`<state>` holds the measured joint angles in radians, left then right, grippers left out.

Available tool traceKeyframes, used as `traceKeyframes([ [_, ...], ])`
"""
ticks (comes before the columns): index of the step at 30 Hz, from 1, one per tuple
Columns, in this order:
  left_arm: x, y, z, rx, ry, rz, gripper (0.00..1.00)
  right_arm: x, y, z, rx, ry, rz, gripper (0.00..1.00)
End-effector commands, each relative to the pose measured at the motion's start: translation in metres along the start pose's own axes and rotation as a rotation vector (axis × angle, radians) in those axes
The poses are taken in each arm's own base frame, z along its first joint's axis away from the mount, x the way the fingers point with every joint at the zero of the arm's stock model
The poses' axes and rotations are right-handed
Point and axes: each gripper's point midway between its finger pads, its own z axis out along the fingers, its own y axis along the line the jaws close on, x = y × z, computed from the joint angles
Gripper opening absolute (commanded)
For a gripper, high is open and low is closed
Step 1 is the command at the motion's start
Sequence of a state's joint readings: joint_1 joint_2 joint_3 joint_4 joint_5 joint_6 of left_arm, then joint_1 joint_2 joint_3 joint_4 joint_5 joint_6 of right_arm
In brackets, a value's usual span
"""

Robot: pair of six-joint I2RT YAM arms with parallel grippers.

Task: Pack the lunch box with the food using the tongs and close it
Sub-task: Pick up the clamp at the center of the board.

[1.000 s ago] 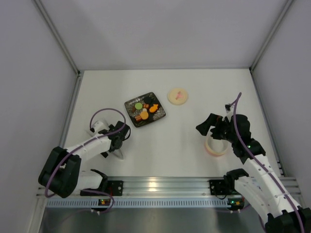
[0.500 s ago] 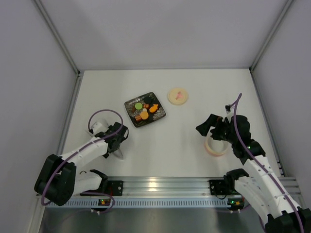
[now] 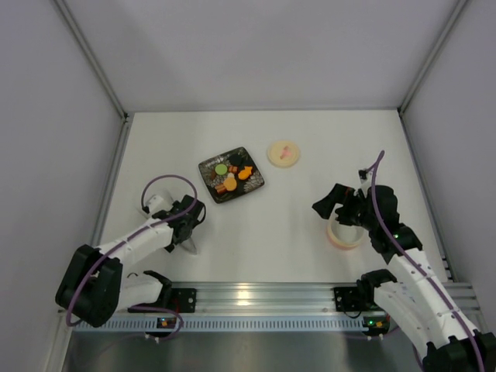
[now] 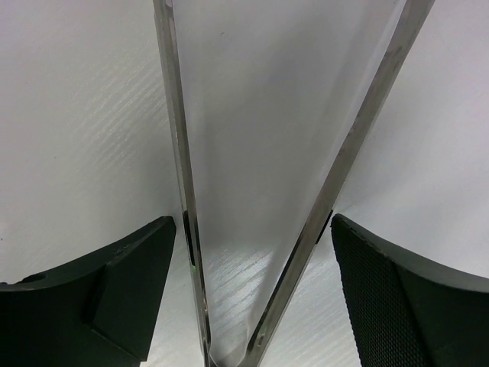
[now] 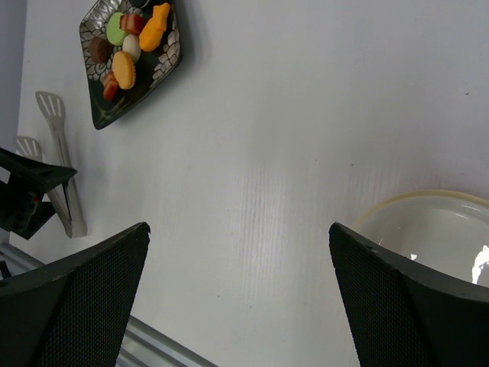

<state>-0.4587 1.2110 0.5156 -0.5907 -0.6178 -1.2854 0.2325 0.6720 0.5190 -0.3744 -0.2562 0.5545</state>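
The silvery tongs (image 4: 179, 153) lie on the table, their two arms spreading in a V between the fingers of my left gripper (image 4: 254, 222). The jaws straddle both arms with a thin gap on each side. From above, the tongs (image 3: 191, 246) poke out under that gripper (image 3: 188, 232). The pale pink lunch box (image 3: 345, 235) stands open at the right, with its rim (image 5: 428, 202) beside my right gripper (image 5: 238, 227). That gripper is wide open and holds nothing. The food (image 3: 232, 175) sits on a dark plate (image 3: 252, 186). The cream lid (image 3: 284, 153) lies to the right of it.
The plate (image 5: 164, 65) with the food (image 5: 126, 57) and the tongs' flat tips (image 5: 50, 103) show at the far left of the right wrist view. White walls close in the table on three sides. A metal rail (image 3: 256, 298) runs along the near edge.
The left arm's elbow has swung slightly toward the near edge while its gripper stays over the tongs. The right arm and the lunch box have not moved.
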Motion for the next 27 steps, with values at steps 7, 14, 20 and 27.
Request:
traceKeyframes([
  [7, 0.039, 0.003, 0.008, -0.011, 0.151, -0.017, 0.77, -0.013, 0.005, 0.000, -0.028, -0.052, -0.008, 0.99],
  [14, 0.024, -0.013, 0.003, 0.024, 0.117, 0.025, 0.63, -0.012, 0.005, 0.000, -0.030, -0.053, -0.005, 1.00],
  [20, -0.003, -0.042, -0.017, 0.116, 0.073, 0.082, 0.54, -0.013, 0.007, -0.002, -0.033, -0.054, -0.004, 1.00],
  [27, -0.046, -0.061, -0.060, 0.251, -0.026, 0.140, 0.52, -0.014, 0.008, -0.001, -0.040, -0.054, 0.001, 0.99],
])
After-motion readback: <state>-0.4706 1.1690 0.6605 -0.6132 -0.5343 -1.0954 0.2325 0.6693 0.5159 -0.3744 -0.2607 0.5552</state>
